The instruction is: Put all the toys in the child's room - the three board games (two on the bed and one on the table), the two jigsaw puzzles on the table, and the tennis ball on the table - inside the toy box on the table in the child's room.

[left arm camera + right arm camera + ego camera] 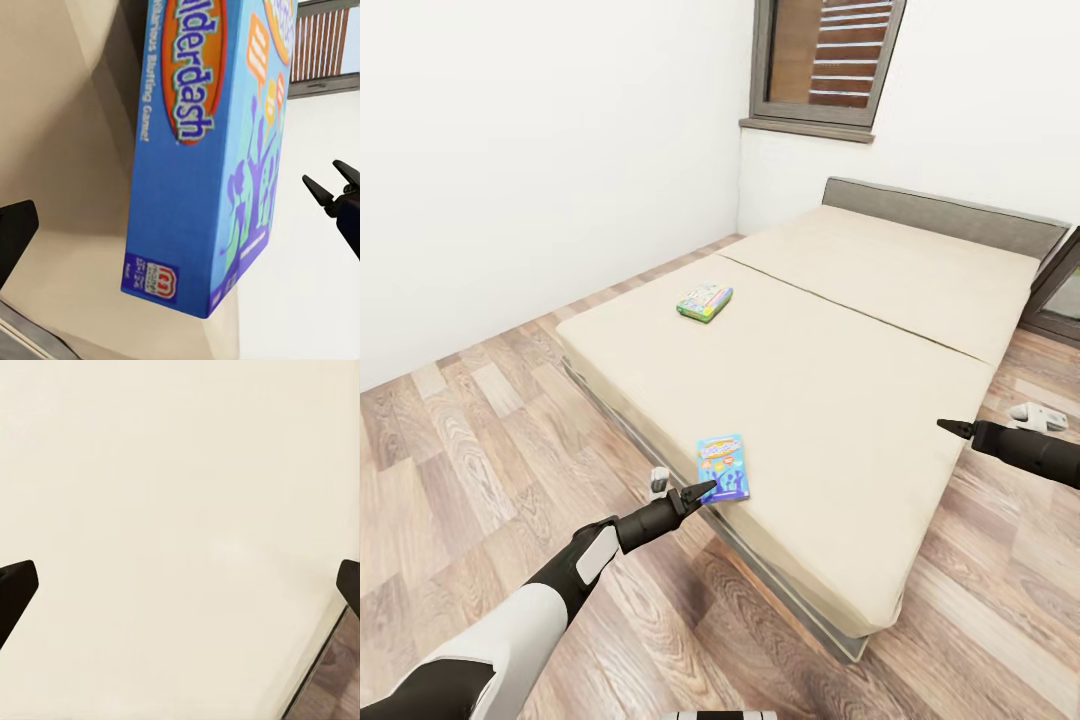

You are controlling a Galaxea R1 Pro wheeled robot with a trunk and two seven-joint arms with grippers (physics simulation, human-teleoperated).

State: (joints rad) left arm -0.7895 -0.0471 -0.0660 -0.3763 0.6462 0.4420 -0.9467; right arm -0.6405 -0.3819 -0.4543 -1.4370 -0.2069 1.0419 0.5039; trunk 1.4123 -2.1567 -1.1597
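Blue board game flat on cream bed near its front edge; "Balderdash" lettering legible on box in left wrist view. Second, green-edged game box farther up mattress, well apart. Left gripper at blue box's near edge, jaws spread, nothing held. Right gripper over bed's right side, fingers parted wide, empty. Wood plank floor all around

The bed carries a blue box and a yellow-green box.
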